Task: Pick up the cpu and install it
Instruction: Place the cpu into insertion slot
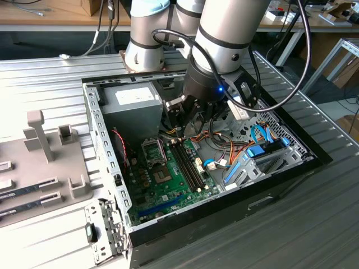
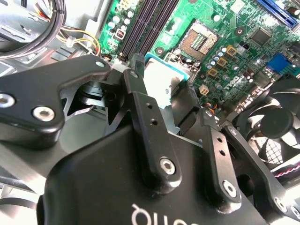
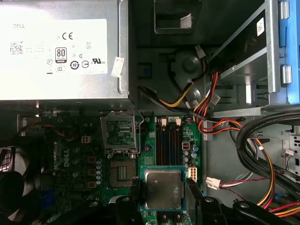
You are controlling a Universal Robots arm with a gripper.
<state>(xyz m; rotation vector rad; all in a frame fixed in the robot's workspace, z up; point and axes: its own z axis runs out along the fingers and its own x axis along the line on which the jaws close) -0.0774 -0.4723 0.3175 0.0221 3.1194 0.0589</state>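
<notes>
Silver-grey on top with a thin green rim, the cpu (image 3: 163,188) was found pinched between the two black fingers (image 3: 135,190) of the gripper (image 1: 183,128), one finger against each opposite edge. In both wrist views the chip sat flat and level in that hold, raised off the green motherboard (image 3: 70,159). It was inside the open computer case (image 1: 105,147), which stood on the ribbed metal desk (image 1: 45,73).

In the first wrist view the cpu hung over the near end of the dark memory slots (image 3: 168,140). It was just beside the socket (image 3: 121,173), not over it. The socket was uncovered, with its metal retaining frame (image 3: 119,133) swung back towards the grey power supply (image 3: 56,47). The second wrist view showed the same bare socket (image 2: 199,43) a little apart from the held chip (image 2: 161,77), with a black cooling fan (image 2: 276,123) at the board's edge. Bundles of red, yellow and black cables (image 3: 220,126) ran near the arm's wrist.
</notes>
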